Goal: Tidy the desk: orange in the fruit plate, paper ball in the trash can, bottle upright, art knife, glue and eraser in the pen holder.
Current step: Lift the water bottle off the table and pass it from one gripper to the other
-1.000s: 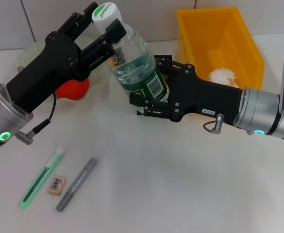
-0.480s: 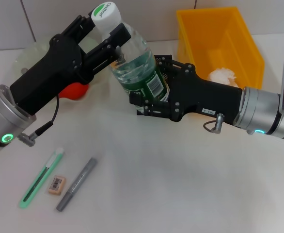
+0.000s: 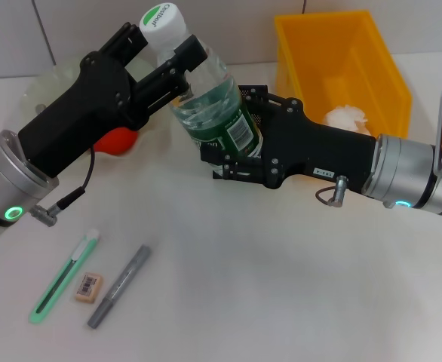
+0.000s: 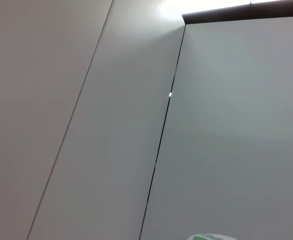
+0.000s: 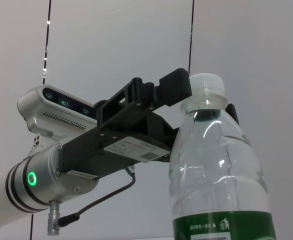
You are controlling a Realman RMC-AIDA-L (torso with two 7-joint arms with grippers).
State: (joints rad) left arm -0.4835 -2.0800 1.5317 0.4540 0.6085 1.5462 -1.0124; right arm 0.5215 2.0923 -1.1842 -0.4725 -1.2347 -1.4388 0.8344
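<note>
A clear water bottle point(image 3: 213, 105) with a green label and white cap is held in the air, tilted, in front of the black mesh pen holder point(image 3: 256, 93). My left gripper point(image 3: 167, 41) is shut on its neck just under the cap. My right gripper point(image 3: 232, 154) is shut on its lower body. The right wrist view shows the bottle point(image 5: 216, 175) and the left gripper point(image 5: 206, 100) at its neck. The orange point(image 3: 117, 140) lies beside the pale fruit plate point(image 3: 46, 84), half hidden by my left arm. The green art knife point(image 3: 59, 279), eraser point(image 3: 89, 286) and grey glue stick point(image 3: 119, 285) lie at the front left.
The yellow trash bin point(image 3: 342, 53) stands at the back right with the paper ball point(image 3: 345, 117) inside. The left wrist view shows only the wall and the edge of the bottle cap point(image 4: 206, 236).
My left arm has shifted slightly to the right, still at the bottle neck. The bottle leans very slightly more to the left. The right arm has not moved.
</note>
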